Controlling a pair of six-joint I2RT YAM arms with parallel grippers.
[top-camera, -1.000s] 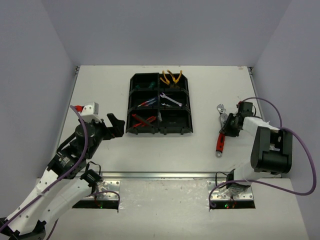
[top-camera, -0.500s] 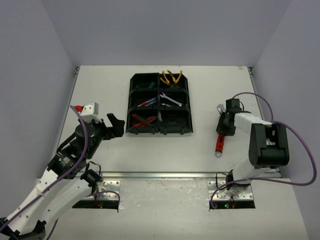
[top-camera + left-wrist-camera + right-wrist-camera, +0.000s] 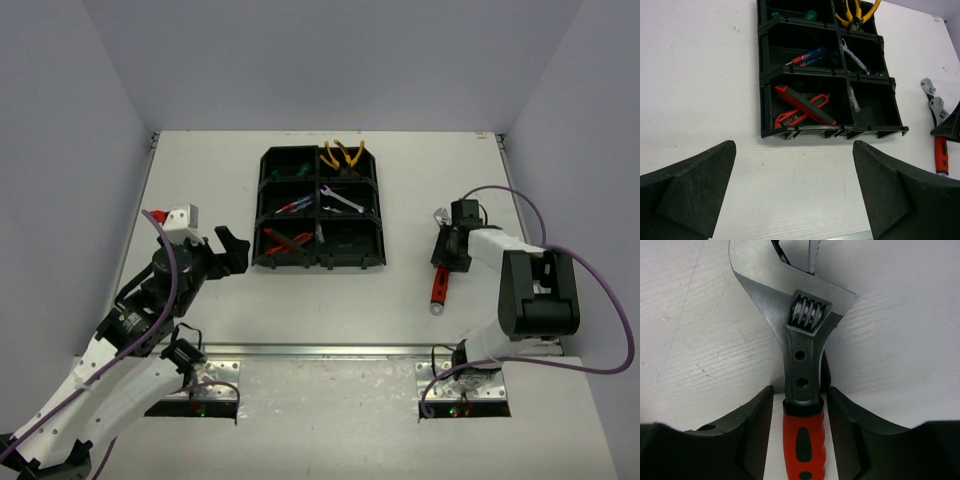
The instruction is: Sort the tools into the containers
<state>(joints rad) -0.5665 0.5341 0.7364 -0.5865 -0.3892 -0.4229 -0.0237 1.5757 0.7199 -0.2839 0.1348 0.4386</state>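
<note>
Two parted jaws of the right gripper [image 3: 800, 402] loosely straddle a red-handled silver adjustable wrench [image 3: 801, 347] right of the black six-compartment plastic tray [image 3: 352, 263]. Left gripper [image 3: 794, 150] hangs wide open left of it.

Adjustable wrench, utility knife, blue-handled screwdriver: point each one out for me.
adjustable wrench [image 3: 801, 369], right wrist view, on its steel shank above the red grip.
utility knife [image 3: 807, 106], left wrist view, on its dark body.
blue-handled screwdriver [image 3: 814, 53], left wrist view, on the blue handle.

brushed-metal adjustable wrench [image 3: 804, 347], matt black plastic tray [image 3: 352, 242]
</note>
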